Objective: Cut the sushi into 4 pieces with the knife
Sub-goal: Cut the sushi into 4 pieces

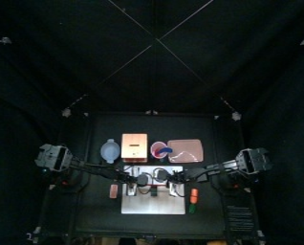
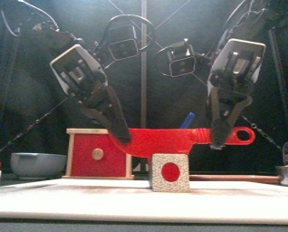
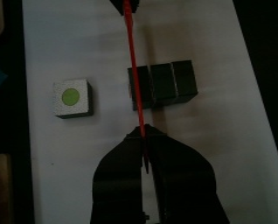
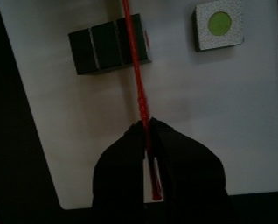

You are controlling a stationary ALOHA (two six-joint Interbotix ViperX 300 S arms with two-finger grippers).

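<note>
red knife (image 2: 171,139) pinched by left pincer (image 2: 120,138) and right pincer (image 2: 216,138), across sushi roll (image 3: 167,83), cut piece (image 2: 171,172) apart

Both arms reach in, tools low and level with each other.
I see my left arm (image 2: 80,77) sloping down from the left, the right arm (image 2: 237,63) dropping steeper; left tool (image 2: 120,138) and right tool (image 2: 218,136) each pinch tight on one red knife (image 2: 171,139).
</note>
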